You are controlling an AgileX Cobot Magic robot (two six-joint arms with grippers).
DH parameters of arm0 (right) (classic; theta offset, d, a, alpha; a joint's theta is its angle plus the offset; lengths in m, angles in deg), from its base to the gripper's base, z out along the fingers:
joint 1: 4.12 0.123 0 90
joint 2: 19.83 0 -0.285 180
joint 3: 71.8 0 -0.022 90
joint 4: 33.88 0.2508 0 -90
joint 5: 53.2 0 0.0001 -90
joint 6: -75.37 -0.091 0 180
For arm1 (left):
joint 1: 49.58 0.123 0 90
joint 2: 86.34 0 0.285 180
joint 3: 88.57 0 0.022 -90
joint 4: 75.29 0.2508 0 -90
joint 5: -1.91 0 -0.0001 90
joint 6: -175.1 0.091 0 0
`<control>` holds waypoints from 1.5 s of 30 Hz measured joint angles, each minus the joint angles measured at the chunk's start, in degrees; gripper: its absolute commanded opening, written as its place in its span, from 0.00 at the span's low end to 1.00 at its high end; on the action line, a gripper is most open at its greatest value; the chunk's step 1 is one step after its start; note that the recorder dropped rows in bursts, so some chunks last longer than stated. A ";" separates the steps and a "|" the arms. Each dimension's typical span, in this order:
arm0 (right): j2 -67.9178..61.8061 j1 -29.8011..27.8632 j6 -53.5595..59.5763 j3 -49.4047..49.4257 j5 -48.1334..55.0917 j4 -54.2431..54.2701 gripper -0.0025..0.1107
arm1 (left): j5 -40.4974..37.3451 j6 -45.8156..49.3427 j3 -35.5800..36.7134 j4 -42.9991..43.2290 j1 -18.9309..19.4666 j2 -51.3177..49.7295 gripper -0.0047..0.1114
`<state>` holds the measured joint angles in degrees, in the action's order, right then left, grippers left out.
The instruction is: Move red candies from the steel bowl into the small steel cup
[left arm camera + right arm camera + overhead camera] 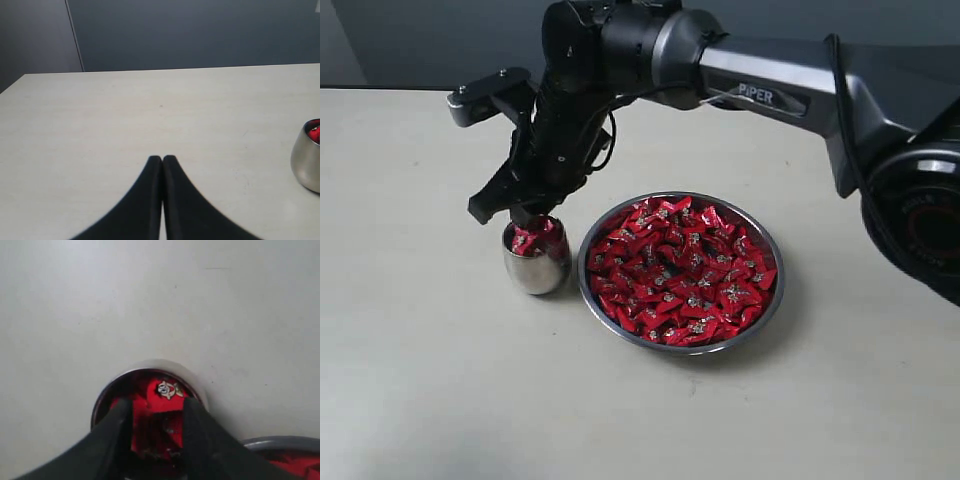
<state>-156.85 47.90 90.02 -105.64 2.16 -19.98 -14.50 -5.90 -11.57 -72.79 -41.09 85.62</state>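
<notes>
The right gripper (157, 407), fingers spread, hangs over the candies (532, 238) in the cup (536, 270). The left gripper (163, 159) is pressed together above a pale table (420, 380), with a grey wall (200, 30) behind.

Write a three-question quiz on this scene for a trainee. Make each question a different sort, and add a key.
1. Fill in the blank: in the exterior view, the small steel cup, with red candies in it, stands to the ___ of the steel bowl.
2. Multiple choice: the right gripper hangs over A) the steel bowl, B) the small steel cup, C) neither.
3. True or false: the left gripper has its jaws wide apart.

Key
1. left
2. B
3. False. The jaws are pressed together.
</notes>
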 measured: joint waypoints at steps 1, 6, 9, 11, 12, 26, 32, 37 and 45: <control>0.30 0.00 0.00 0.00 -0.26 -0.19 0.32 | 0.00 0.00 0.00 0.00 0.00 0.00 0.04; 1.55 0.00 0.00 0.00 -0.46 -1.18 0.32 | 0.00 0.00 0.00 0.00 0.00 0.00 0.04; 1.63 0.00 0.00 0.00 -0.46 -2.28 0.32 | 0.00 0.00 0.00 0.00 0.00 0.00 0.04; 2.46 0.00 -0.17 0.00 -0.75 -3.22 0.32 | 0.00 0.00 0.00 0.00 0.00 0.00 0.04; 3.46 0.00 -1.26 0.00 -1.33 -4.81 0.32 | 0.00 0.00 0.00 0.00 0.00 0.00 0.04; 9.62 -0.12 -15.87 0.56 -10.44 -20.29 0.02 | 0.00 0.00 0.00 0.00 0.00 0.00 0.04; 14.62 -3.62 -17.53 10.89 -20.29 -19.64 0.02 | 0.00 0.00 0.00 0.00 0.00 0.00 0.04; 21.57 -7.46 -17.66 24.82 -27.87 -19.23 0.02 | 0.00 0.00 0.00 0.00 0.00 0.00 0.04; 37.47 -14.29 -17.77 46.49 -40.13 -17.53 0.02 | 0.00 0.00 0.00 0.00 0.00 0.00 0.04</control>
<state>-119.38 33.60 72.25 -59.16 -37.97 -37.51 -14.50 -5.90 -11.57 -72.79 -41.09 85.62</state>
